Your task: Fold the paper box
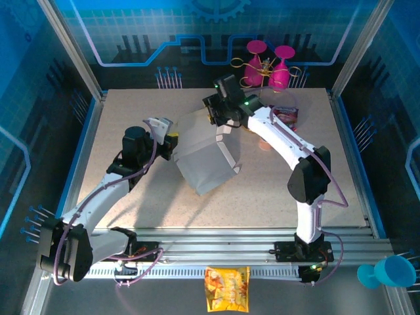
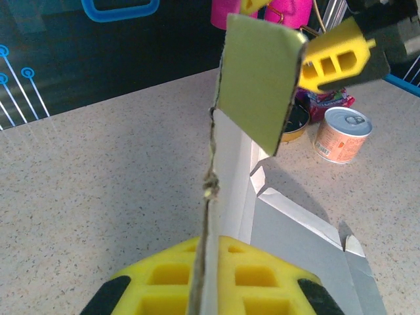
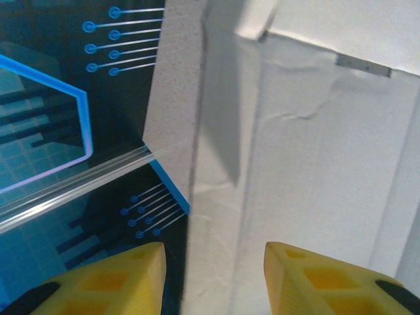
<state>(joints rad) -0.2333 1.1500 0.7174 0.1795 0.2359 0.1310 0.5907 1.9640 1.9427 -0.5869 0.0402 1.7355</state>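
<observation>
Left gripper point(image 2: 207, 266) is clamped on the torn left edge of the paper box point(image 1: 200, 161), which stands mid-table with its white inside facing the near side. The right gripper point(image 3: 213, 262) straddles the far wall with its jaws parted, a sliver of backdrop showing beside one finger. No writing can be read: the print on the snack bag point(image 1: 227, 289) and the label on the peach can point(image 2: 341, 134) are too small. Bare table point(image 1: 125, 111) lies left of and nearer than the box, while the can and the pink goblets point(image 1: 269, 65) crowd the far right.
</observation>
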